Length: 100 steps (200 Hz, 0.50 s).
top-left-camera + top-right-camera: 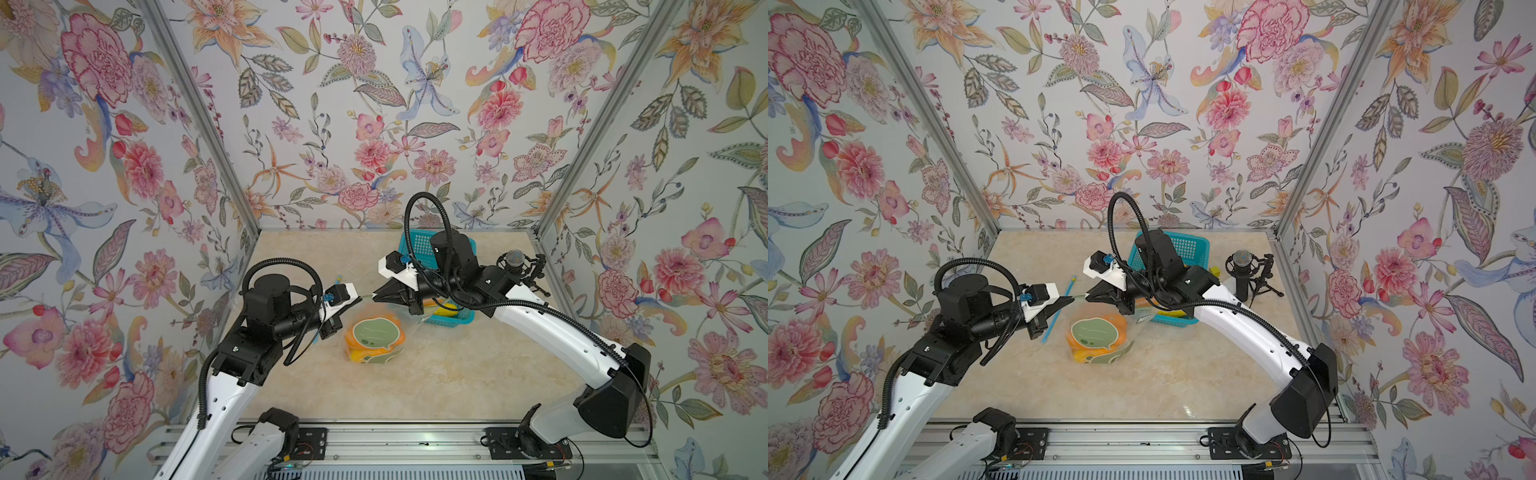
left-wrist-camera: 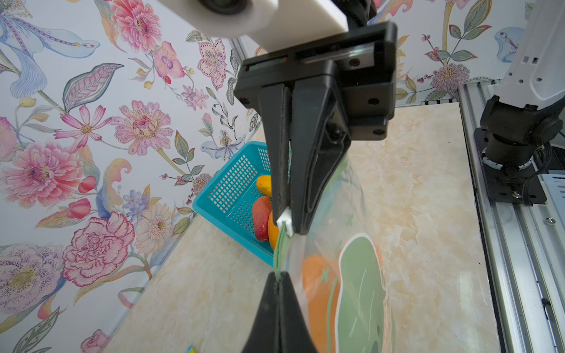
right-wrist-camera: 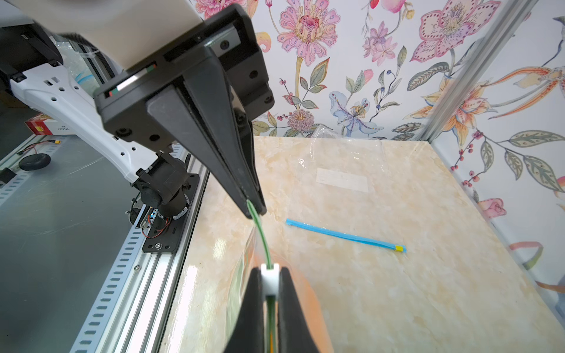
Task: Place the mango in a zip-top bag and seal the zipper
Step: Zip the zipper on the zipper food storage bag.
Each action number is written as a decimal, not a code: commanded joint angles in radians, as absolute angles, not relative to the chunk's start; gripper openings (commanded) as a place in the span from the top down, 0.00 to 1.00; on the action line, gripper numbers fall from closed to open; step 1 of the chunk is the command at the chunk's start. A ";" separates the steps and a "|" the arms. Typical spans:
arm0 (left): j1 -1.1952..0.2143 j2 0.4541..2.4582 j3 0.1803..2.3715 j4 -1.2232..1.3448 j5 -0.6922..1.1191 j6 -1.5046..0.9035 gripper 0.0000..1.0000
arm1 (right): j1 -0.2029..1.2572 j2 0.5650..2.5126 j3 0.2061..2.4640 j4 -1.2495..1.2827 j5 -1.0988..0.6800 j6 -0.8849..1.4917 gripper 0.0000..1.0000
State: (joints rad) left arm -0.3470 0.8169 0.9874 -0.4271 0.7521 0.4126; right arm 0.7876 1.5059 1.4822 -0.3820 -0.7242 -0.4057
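Left wrist view: my left hand (image 2: pixel 279 276) squeezes the green zipper (image 2: pixel 281 249), my right hand (image 2: pixel 289 226) the white slider (image 2: pixel 286 219); the bag (image 2: pixel 360 293) looks soft, slippery, heavy with the mango (image 2: pixel 318 293).

Three walls (image 1: pixel 374 124) in busy floral wallpaper, pale ground with pink and orange blooms. Bare aluminium posts (image 1: pixel 203 124) at both back corners. Tabletop (image 1: pixel 436 386) is glossy cream marble-look, with glare near its front edge. Slotted aluminium rail (image 1: pixel 415 440) along the front. Light is even and soft.
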 commanded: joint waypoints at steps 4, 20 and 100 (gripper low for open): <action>-0.324 0.786 1.022 -0.451 0.724 0.440 1.00 | 0.745 1.461 1.456 -0.428 -0.677 -0.430 0.99; -0.322 0.781 1.020 -0.451 0.719 0.440 1.00 | 0.734 1.451 1.445 -0.428 -0.675 -0.430 0.99; -0.321 0.795 1.002 -0.426 0.789 0.414 0.64 | 0.757 1.452 1.453 -0.425 -0.695 -0.430 1.00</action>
